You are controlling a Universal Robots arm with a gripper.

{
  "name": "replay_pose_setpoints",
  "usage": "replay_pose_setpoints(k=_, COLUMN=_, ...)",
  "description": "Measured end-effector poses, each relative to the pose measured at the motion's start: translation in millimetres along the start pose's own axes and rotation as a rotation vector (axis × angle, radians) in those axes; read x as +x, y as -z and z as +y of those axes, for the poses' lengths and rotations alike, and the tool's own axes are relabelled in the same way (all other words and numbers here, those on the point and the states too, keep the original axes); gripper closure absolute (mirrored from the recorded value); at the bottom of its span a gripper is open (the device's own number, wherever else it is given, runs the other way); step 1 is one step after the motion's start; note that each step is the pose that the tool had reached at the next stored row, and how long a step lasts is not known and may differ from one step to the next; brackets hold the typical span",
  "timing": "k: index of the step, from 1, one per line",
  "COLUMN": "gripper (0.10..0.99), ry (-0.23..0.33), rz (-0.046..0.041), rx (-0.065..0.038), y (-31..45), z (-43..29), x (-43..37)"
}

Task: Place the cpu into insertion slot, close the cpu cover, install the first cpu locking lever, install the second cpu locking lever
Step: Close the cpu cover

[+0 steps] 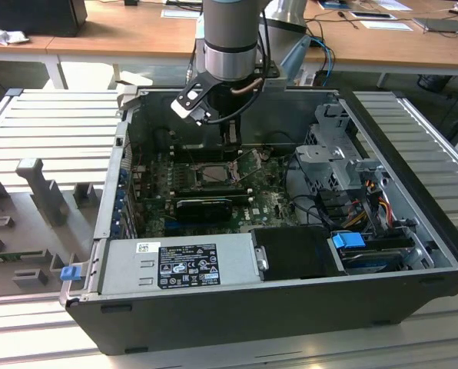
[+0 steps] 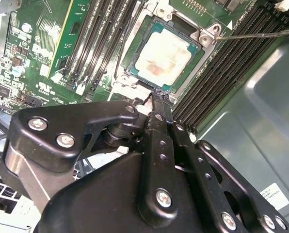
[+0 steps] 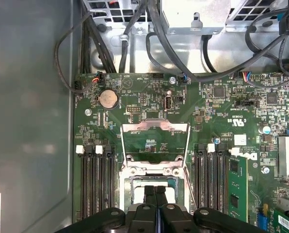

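The cpu [image 2: 161, 57], a pale silvery square on a green base, lies flat inside the insertion slot [image 2: 135, 36] in the second wrist view. In the first wrist view the cpu cover [image 3: 154, 127] stands swung open beyond the insertion slot [image 3: 127, 180], with the board showing through its cut-out. A thin metal locking lever [image 2: 261, 34] sticks out free beside the socket. My gripper [image 2: 159, 96] [image 3: 155, 190] is shut with its fingers pressed together and nothing between them. Its tips hover at the socket's near edge. In the exterior view the gripper [image 1: 230, 150] hangs over the socket [image 1: 212, 174].
The open computer case [image 1: 413, 154] walls in the motherboard. The grey power supply box [image 1: 175, 265] lies at the front, with drive bays and cable bundles [image 1: 367, 192] at the exterior view's right. Black memory slots [image 3: 96, 179] flank the socket on both sides.
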State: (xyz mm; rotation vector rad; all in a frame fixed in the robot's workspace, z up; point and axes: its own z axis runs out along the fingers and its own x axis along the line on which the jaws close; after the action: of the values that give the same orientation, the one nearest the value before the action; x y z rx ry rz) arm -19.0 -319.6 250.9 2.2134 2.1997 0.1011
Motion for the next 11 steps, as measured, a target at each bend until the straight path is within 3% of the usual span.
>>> replay_pose_setpoints(k=6, gripper=0.98, ry=0.0, rz=0.0004, rx=0.0, y=13.6, z=0.9, x=0.7)
replay_pose_setpoints(k=11, gripper=0.98, ry=0.0, rz=0.0006, rx=0.0, y=17.3, z=1.4, x=0.8)
